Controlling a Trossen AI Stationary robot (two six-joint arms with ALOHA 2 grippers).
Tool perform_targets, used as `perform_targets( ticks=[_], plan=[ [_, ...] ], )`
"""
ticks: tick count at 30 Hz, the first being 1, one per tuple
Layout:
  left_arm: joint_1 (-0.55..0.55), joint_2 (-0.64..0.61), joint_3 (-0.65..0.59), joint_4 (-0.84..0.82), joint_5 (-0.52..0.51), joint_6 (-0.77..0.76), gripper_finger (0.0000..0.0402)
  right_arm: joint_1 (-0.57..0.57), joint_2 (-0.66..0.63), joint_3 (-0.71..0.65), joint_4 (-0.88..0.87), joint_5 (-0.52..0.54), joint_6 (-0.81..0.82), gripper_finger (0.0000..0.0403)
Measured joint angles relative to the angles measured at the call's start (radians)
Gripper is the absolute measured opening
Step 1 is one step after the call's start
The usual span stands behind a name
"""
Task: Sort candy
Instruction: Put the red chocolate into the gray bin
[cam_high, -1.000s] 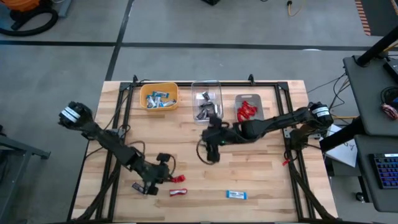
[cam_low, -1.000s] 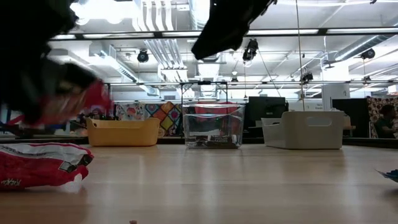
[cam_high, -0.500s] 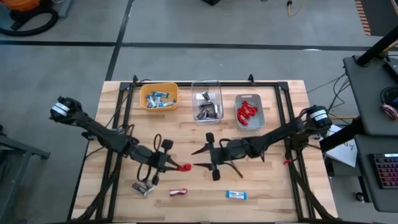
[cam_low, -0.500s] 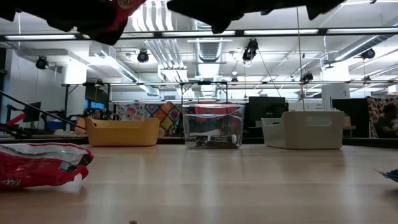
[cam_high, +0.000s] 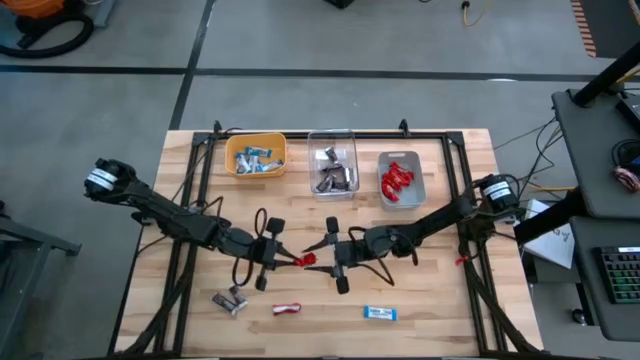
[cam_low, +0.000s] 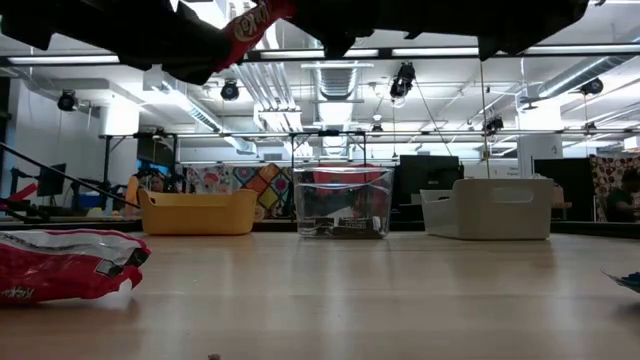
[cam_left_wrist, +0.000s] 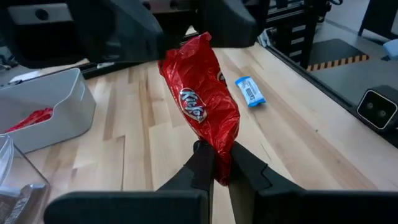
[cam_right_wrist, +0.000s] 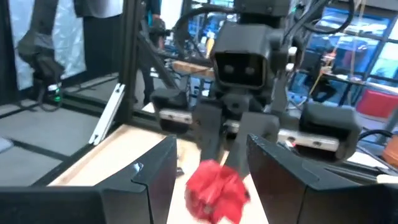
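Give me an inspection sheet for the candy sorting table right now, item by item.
Surface: wooden table, dry, no spills seen.
Job's things: red candy held in the air mid-table; another red candy, a blue-and-white candy and two dark candies lie near the front edge.
Bins: yellow bin holds blue-and-white pieces, clear bin dark ones, grey bin red ones.
Clutter: nothing seen.
Grippers: left gripper shut on the red candy; right gripper open, facing it.
Cables: black cable loops beside both arms.
Surroundings: grey floor, desk with keyboard to the right.
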Motion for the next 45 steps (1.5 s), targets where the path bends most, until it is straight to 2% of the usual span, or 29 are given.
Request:
perform_targets(
  ticks=[11, 15, 22, 25, 32, 38, 41, 45],
  plan=[
    [0.0, 0.004, 0.0, 0.014, 0.001, -0.007, 0.0007, -0.007, 0.007, 0.0, -0.009, 0.019, -0.013, 0.0174],
    [0.0, 0.003, 0.0, 0.015, 0.001, -0.007, 0.0007, -0.007, 0.007, 0.0, -0.012, 0.018, -0.013, 0.0137],
    [0.0, 0.003, 0.0, 0.015, 0.001, -0.008, 0.0007, -0.007, 0.007, 0.0, -0.014, 0.018, -0.025, 0.0041],
    [0.0, 0.002, 0.0, 0.015, 0.001, -0.028, 0.0016, -0.007, 0.007, 0.0, -0.014, 0.018, -0.024, 0.0022],
    [0.0, 0.002, 0.0, 0.008, 0.0, -0.057, 0.0058, -0.009, 0.006, 0.0, -0.016, 0.018, -0.001, 0.0024],
    [0.0, -0.001, 0.0, -0.029, -0.018, -0.074, 0.0088, -0.023, -0.027, 0.0, -0.095, 0.018, 0.036, 0.0024],
    [0.004, -0.009, 0.0, -0.086, -0.037, -0.1, 0.0098, -0.039, -0.051, 0.003, -0.175, 0.019, 0.072, 0.0024],
    [0.009, -0.025, 0.0, -0.185, -0.039, -0.139, 0.0104, -0.065, -0.085, 0.037, -0.372, 0.031, 0.121, 0.0024]
  ],
)
